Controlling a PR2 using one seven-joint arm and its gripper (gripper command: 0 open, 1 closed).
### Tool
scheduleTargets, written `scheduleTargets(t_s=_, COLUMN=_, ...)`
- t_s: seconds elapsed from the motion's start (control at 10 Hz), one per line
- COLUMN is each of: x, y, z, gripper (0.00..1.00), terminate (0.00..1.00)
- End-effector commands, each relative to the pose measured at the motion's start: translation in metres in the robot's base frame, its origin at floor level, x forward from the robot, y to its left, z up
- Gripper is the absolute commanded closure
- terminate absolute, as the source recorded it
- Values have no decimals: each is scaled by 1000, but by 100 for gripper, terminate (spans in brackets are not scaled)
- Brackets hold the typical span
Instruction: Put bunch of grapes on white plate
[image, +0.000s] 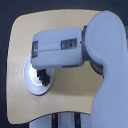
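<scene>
The white plate (30, 84) lies on the wooden table toward the exterior view's left, partly covered by the arm. A dark cluster, the bunch of grapes (42, 77), shows over the plate's middle just under the arm's end. My gripper (39, 73) reaches down over the plate from the grey forearm; its dark fingers merge with the grapes, so whether it is open or shut on them is too blurred to tell.
The light wooden table (65, 27) has rounded corners and a dark surround. The robot's large grey shoulder and upper arm (107, 55) fill the exterior view's right side. The forearm (57, 47) lies across the table's middle.
</scene>
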Motion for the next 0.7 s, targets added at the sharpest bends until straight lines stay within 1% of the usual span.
scheduleTargets(t_s=0.0, x=10, y=-14, z=-22, gripper=100, terminate=0)
scheduleTargets(t_s=0.6, x=3, y=-4, z=-22, gripper=100, terminate=0)
